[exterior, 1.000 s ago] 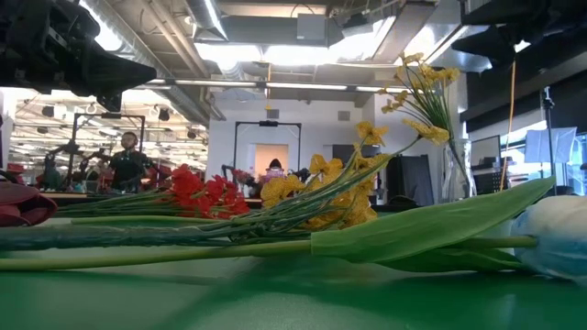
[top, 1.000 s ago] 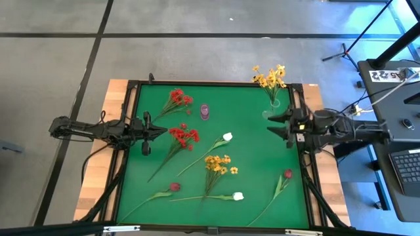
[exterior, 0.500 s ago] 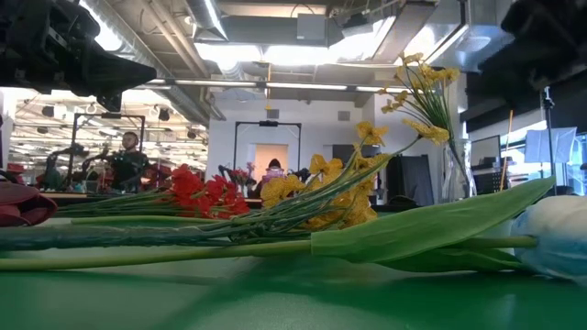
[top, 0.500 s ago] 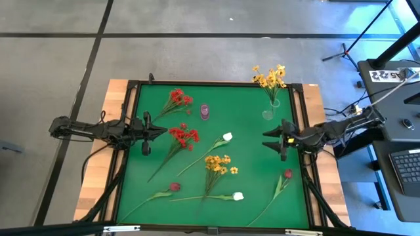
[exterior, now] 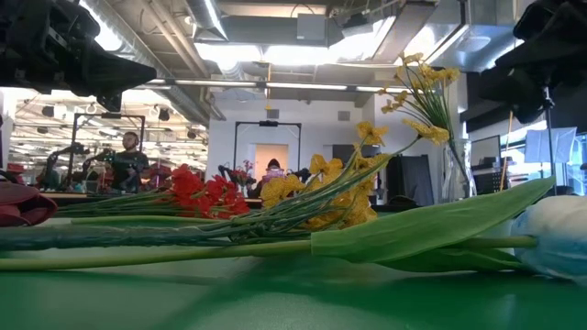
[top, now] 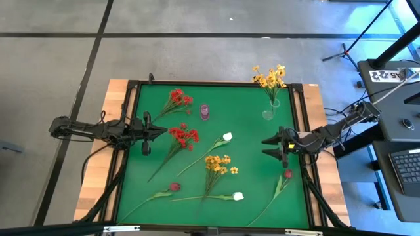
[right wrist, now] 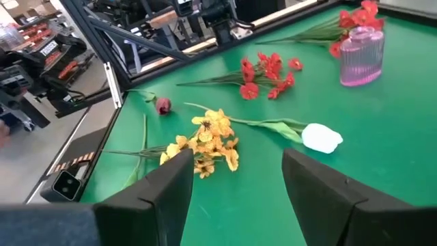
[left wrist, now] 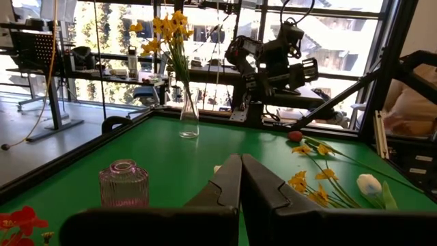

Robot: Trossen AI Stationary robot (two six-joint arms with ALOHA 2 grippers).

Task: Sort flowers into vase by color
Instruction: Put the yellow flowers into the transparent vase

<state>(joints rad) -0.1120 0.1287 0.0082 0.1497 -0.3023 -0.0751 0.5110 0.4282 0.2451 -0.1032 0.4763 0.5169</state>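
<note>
Right end effector (top: 264, 147): I'm hovering it, fingers spread, empty, with the yellow spray (top: 218, 164) just ahead.
Left end effector (top: 161, 131): I'm keeping it pinched closed, idle.
Handling: I'm judging the spray light and floppy; pinching its thin stem.

one yellow spray (top: 270, 78) stands upright in the clear vase (top: 268, 113) at the green mat's far right corner. the other flowers lie flat: two red sprays (top: 178, 99) (top: 184, 136), a second yellow spray (top: 218, 164), two white buds (top: 227, 137) (top: 237, 196), two maroon buds (top: 174, 187) (top: 287, 174). a pink vase (top: 205, 112) stands empty.
</note>
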